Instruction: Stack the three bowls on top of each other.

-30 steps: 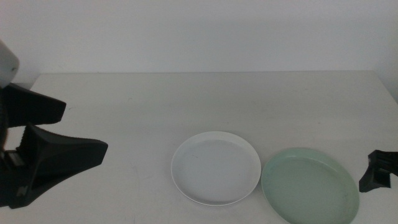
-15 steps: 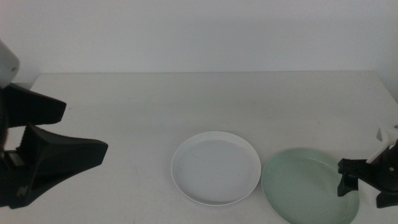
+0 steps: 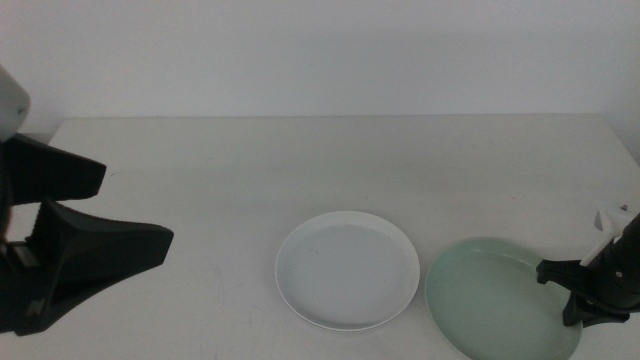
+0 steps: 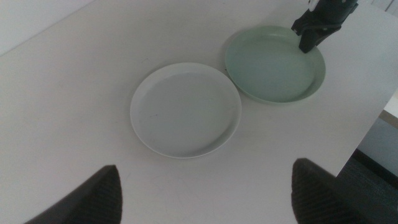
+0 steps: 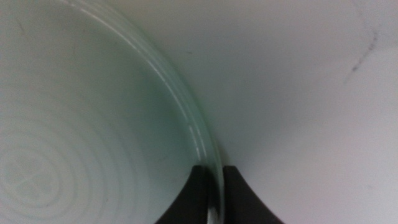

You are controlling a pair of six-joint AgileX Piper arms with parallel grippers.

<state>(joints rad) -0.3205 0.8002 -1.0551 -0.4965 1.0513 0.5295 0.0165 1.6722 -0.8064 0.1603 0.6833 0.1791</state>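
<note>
The white bowl (image 3: pixel 347 270) lies on the table in front of centre. The mint green bowl (image 3: pixel 497 312) lies just right of it, rims almost touching. My right gripper (image 3: pixel 572 293) is at the green bowl's right rim, and in the right wrist view its jaws (image 5: pixel 213 186) are shut on that rim (image 5: pixel 186 121). The left wrist view shows the white bowl (image 4: pixel 185 110), the green bowl (image 4: pixel 273 63) and the right gripper (image 4: pixel 314 31). My left gripper (image 3: pixel 138 212) waits wide open and empty at the left. The blue-grey bowl is out of view.
The white table (image 3: pixel 300 160) ends at a pale back wall. Its right edge (image 3: pixel 625 140) runs close to the right gripper. In the left wrist view the table edge (image 4: pixel 367 124) drops off just past the green bowl.
My right gripper came in from the right edge to the green bowl's right rim and closed on it. The green bowl shifted slightly right. The left arm has not moved.
</note>
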